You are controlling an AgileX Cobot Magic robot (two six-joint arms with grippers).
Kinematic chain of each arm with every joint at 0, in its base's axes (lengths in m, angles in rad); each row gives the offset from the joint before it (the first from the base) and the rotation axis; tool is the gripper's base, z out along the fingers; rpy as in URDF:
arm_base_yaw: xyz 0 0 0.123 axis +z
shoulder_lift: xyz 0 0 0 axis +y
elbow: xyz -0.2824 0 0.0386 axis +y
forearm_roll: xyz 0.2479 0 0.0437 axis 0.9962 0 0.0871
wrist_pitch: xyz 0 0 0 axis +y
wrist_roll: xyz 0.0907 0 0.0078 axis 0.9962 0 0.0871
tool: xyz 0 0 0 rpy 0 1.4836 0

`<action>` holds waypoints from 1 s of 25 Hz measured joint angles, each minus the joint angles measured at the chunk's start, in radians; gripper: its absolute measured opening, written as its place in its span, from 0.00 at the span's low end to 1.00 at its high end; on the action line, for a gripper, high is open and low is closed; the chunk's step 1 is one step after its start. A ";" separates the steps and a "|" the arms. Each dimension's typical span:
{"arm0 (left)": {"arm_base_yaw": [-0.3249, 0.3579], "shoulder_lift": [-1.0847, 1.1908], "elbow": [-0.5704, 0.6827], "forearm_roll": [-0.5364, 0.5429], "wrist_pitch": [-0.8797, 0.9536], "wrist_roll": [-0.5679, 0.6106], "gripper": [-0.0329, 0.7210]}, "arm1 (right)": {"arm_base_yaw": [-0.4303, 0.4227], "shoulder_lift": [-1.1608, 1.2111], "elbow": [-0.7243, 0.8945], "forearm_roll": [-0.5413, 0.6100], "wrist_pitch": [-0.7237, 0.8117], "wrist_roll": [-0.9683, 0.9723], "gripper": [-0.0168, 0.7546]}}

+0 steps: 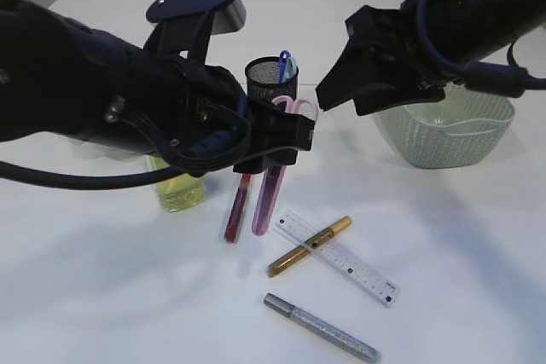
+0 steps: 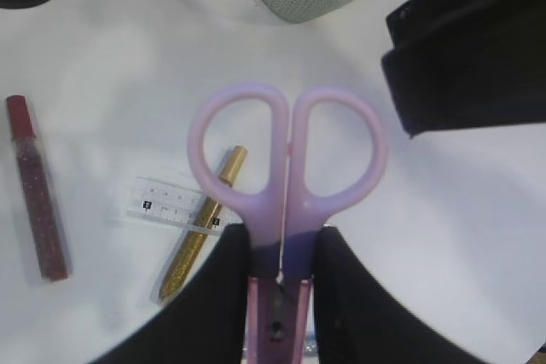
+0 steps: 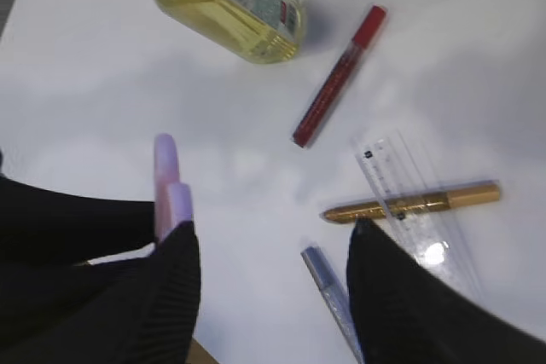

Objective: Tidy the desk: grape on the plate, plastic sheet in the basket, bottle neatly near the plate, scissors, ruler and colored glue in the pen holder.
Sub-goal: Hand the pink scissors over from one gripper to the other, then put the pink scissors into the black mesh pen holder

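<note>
Left claw (image 2: pixel 280 296) is clamping the pink scissors (image 2: pixel 286 176) at the blade neck, just below the handle loops, w/ loops sticking out ahead of the fingers and blades hanging down. In the exterior view the scissors are being held off the desk (image 1: pixel 102 296), just in front of the black mesh pen holder (image 1: pixel 270 81), at approx 6 o'clock from it. Right claw (image 3: pixel 269 296) is hovering w/ jaws apart, nothing btwn them, near the scissor loops.

Handling, judged: scissors are light, stiff, smooth plastic handles, so prob slippery at the loops; the flat neck by the pivot is the safer spot, gripping across both blades so they can't swing open. Points are the hazard, so best going into the holder tip first.

Rest on desk: clear ruler (image 1: pixel 336 257) lying across the gold glitter glue (image 1: pixel 309 245), thin and flat, so hard to pinch; red glue (image 1: pixel 238 207) and silver glue (image 1: pixel 321 327) are small rigid tubes that could roll. Yellow bottle (image 1: pixel 179 190) at 9 o'clock from the glues; green basket (image 1: pixel 444 130) at 3 o'clock from the holder.
</note>
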 joint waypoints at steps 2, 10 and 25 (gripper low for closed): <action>0.000 0.000 0.000 -0.006 -0.001 0.000 0.24 | 0.000 0.000 0.000 0.047 -0.007 -0.024 0.59; 0.000 -0.006 0.000 -0.012 -0.042 0.000 0.24 | 0.000 0.000 0.000 0.175 -0.027 -0.097 0.59; 0.000 -0.012 0.004 -0.012 -0.076 0.000 0.24 | 0.000 0.034 0.000 0.246 -0.058 -0.128 0.59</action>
